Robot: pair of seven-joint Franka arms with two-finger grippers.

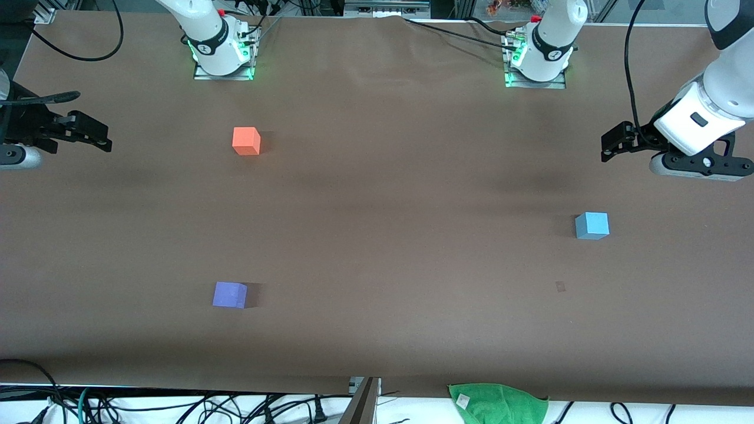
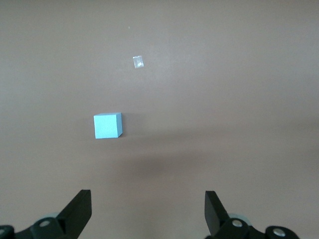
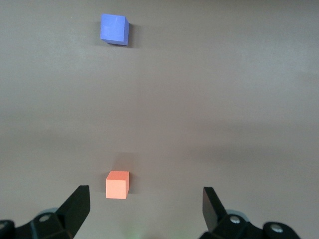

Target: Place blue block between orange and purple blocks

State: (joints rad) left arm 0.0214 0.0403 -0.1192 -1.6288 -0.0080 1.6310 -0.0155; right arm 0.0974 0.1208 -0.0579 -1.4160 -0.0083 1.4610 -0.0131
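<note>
The light blue block (image 1: 592, 225) (image 2: 107, 125) sits alone on the brown table toward the left arm's end. The orange block (image 1: 246, 141) (image 3: 117, 184) and the purple block (image 1: 230, 294) (image 3: 114, 29) sit toward the right arm's end, well apart, with the purple one nearer the front camera. My left gripper (image 1: 608, 148) (image 2: 148, 204) hangs open over bare table at its end, apart from the blue block. At the other end of the table, my right gripper (image 1: 99, 135) (image 3: 145, 201) hangs open and empty, with the orange block showing between its fingers far below.
A green cloth (image 1: 498, 403) lies at the table's edge nearest the front camera. A small scrap (image 1: 560, 286) (image 2: 138, 62) lies on the table near the blue block. Cables (image 1: 177, 406) run below the front edge. Both arm bases (image 1: 222, 53) (image 1: 537, 59) stand along the back.
</note>
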